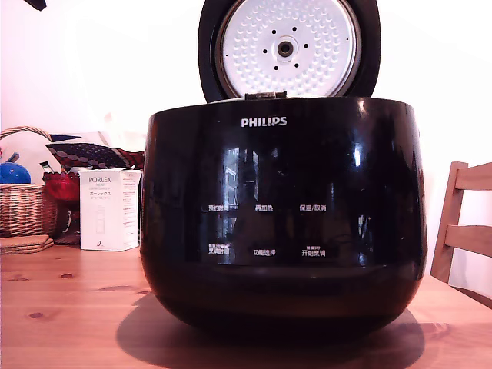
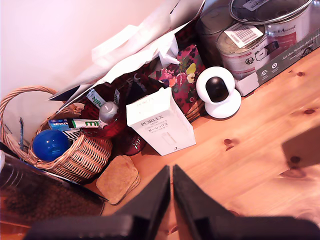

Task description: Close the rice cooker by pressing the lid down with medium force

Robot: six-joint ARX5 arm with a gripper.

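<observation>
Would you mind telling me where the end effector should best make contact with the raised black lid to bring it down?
Probably the upper rim of the thick black lid, coming from behind its black outer shell. It stands upright, hinged at the bottom, dimpled silver underside facing the exterior camera, so pushing high gives leverage.

The rice cooker (image 1: pixel 283 223) carries a white "PHILIPS" logo on its front, above 2 rows of 3 white Chinese button labels, too small to read surely. The white box (image 1: pixel 109 209) beside it reads "PORLEX", and the wrist view shows the same word on its face. A barcode sticker (image 2: pixel 243 34) lies on a tin, its digits unreadable.
</observation>
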